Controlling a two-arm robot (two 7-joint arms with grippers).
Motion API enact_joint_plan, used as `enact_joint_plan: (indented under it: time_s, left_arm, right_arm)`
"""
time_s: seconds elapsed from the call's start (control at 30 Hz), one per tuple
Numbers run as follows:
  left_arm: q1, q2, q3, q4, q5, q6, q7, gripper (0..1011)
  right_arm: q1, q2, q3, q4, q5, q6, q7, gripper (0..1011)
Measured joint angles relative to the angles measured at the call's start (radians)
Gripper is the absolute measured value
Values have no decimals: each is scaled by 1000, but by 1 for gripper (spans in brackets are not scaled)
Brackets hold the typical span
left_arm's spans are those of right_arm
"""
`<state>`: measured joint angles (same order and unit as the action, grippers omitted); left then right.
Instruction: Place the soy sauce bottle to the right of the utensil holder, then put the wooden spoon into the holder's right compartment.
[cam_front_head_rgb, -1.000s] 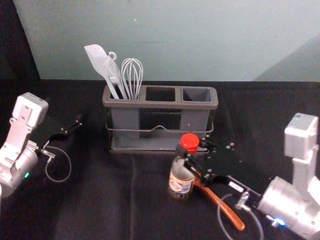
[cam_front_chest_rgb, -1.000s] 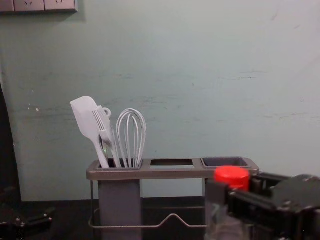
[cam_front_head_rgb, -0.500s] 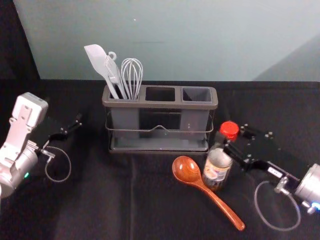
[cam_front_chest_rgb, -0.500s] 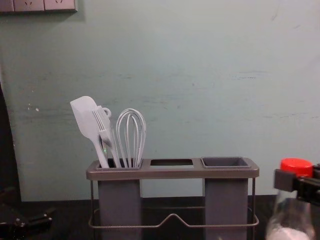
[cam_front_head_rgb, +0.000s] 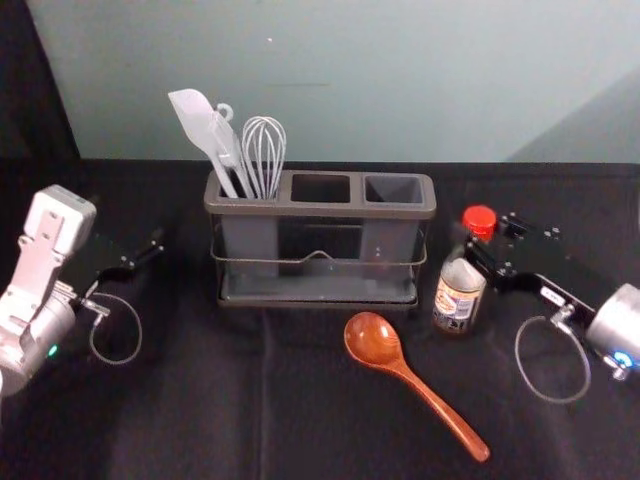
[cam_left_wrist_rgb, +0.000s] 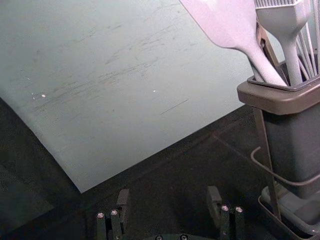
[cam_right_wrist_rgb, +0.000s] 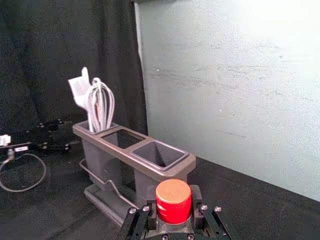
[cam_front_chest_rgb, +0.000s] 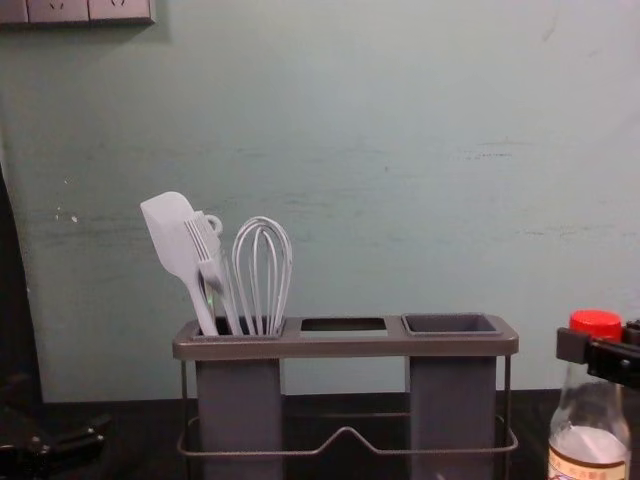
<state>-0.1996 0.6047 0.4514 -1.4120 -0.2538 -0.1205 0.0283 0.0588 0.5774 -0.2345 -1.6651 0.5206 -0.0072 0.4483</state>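
Scuffed wall (cam_front_chest_rgb: 400, 130), black curtain (cam_right_wrist_rgb: 115, 50), black cloth (cam_front_head_rgb: 200, 420)

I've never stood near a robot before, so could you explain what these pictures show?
It's one robot with two arms, each ending in jaws. One picture looks down from its head, another looks forward from its chest, and the other two come from its wrists.

On the black-covered table stands a utensil holder, with a white spatula, a brush and a whisk in its left compartment. A wooden spoon lies in front.

The right gripper, to the right of the holder, has its jaws closed around the neck of the soy sauce bottle, just under the red cap. Whether the bottle touches the table, I can't tell. The left gripper waits off to the left, jaws apart, holding nothing.
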Motion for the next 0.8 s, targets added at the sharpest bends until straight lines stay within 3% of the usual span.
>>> enact_joint_plan:
  time_s: [0.23,0.8]
  left_arm:
    - [0,0,0,0,0,0,0,1000]
    - [0,0,0,0,0,0,0,1000]
  right_arm:
    - [50,-31,-21,44,-21,22,-19,392]
    - [97,-74,-27,86,-31,42,-40,392]
